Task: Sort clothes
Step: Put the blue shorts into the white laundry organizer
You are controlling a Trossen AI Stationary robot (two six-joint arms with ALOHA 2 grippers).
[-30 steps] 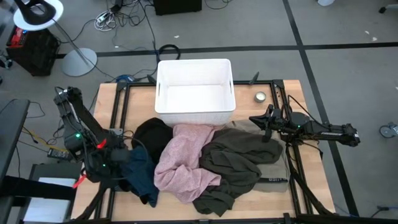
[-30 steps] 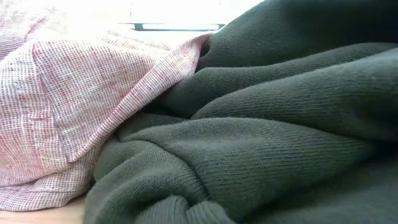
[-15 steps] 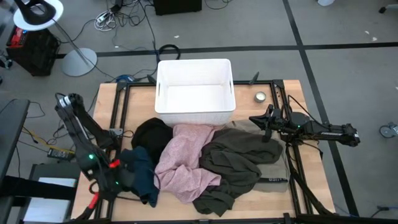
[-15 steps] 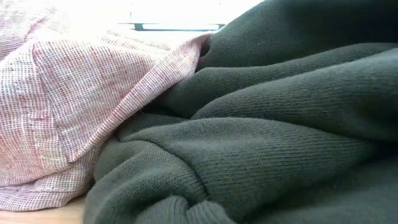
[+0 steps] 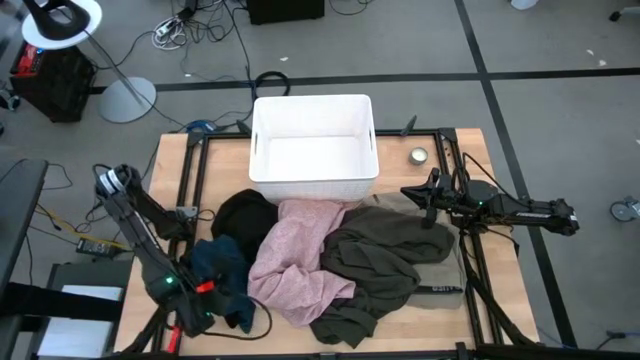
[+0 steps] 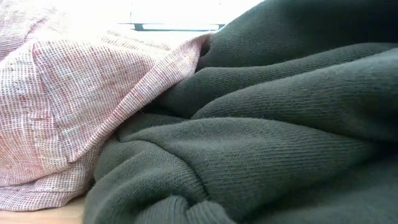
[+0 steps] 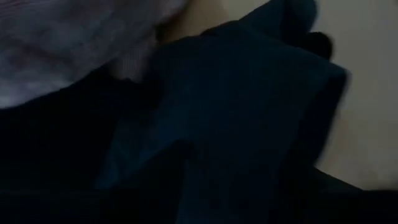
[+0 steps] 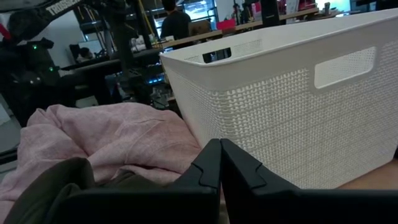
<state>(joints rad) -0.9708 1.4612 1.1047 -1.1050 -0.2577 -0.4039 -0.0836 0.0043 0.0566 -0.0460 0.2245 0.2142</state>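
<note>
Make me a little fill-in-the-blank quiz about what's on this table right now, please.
1. The white bin holds ____ clothes.
2. The pink garment lies between the teal-blue garment and the ____ one.
3. The right gripper has its fingers pressed ____.
4. The left gripper is down at the ____ garment.

Missing words: no; olive-brown; together; teal-blue

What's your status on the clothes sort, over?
Left gripper down at the dark teal garment, fingers hidden. Right gripper shut, idle beside the white bin. Bin empty, pink garment and olive garment unsorted.
</note>
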